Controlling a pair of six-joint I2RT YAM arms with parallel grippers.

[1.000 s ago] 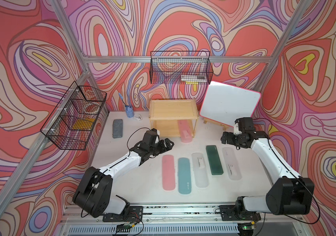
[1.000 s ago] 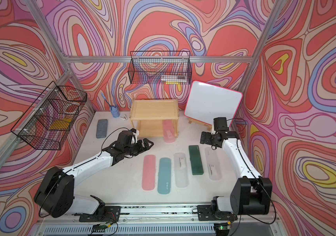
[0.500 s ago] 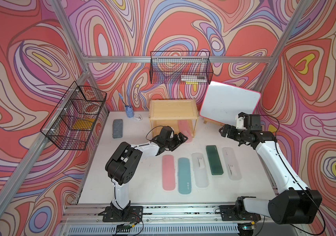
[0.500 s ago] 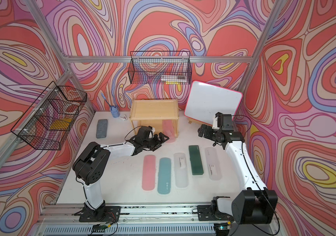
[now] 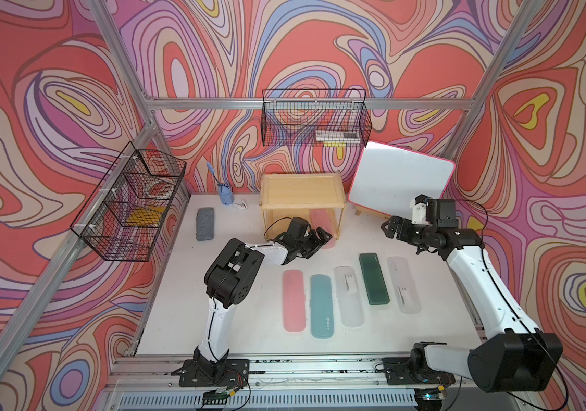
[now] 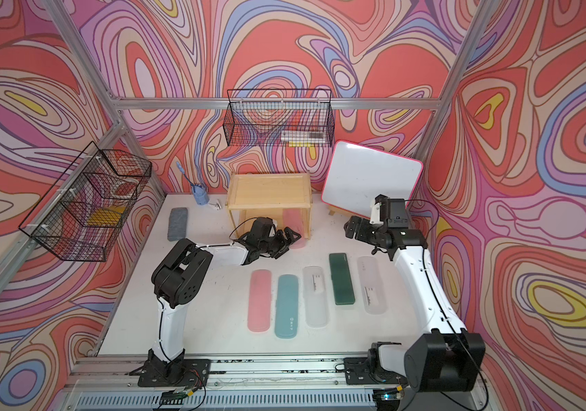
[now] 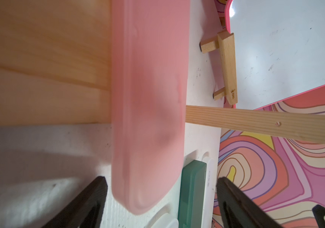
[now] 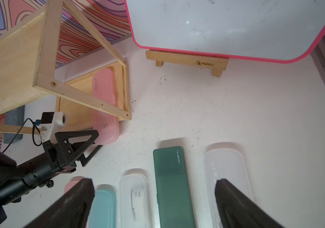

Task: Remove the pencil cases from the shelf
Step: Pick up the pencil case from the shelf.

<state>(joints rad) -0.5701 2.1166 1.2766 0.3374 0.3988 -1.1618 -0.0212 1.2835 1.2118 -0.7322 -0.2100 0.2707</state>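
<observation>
While spread wide, the left gripper (image 5: pixel 319 242) flanks the shelved pink case (image 7: pixel 147 98).
Left wrist view alone shows gaps either side.

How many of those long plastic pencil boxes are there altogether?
6. Five lie in a row on the table: a pink case, a teal case, a clear case, a dark green case, a second clear case. A second pink case pokes out of the shelf's lower tier. None seems hidden.
</observation>
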